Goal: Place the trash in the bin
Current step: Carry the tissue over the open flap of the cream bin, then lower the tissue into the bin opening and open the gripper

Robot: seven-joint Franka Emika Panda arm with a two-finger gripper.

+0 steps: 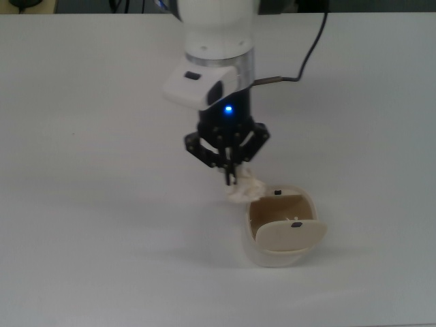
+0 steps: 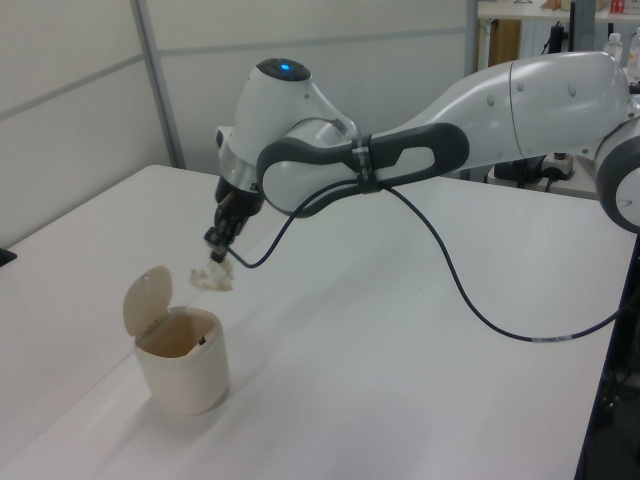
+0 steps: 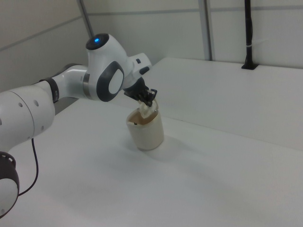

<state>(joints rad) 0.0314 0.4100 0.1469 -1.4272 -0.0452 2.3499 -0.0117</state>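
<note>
The trash [image 1: 244, 189], a small crumpled off-white wad, hangs in the air from my gripper [image 1: 230, 176], which is shut on it. It sits just off the upper left rim of the bin [image 1: 281, 227] in the top view. The left view has the trash [image 2: 212, 277] above and slightly right of the cream bin [image 2: 183, 360], whose flap lid [image 2: 147, 296] stands tilted open. In the right view the gripper [image 3: 147, 101] holds the trash [image 3: 145, 110] right over the bin [image 3: 146, 126].
The white table [image 1: 88, 225] spreads around the bin. A black cable [image 2: 470, 310] trails from the arm over the table in the left view. A black post [image 3: 248, 33] stands at the table's far edge in the right view.
</note>
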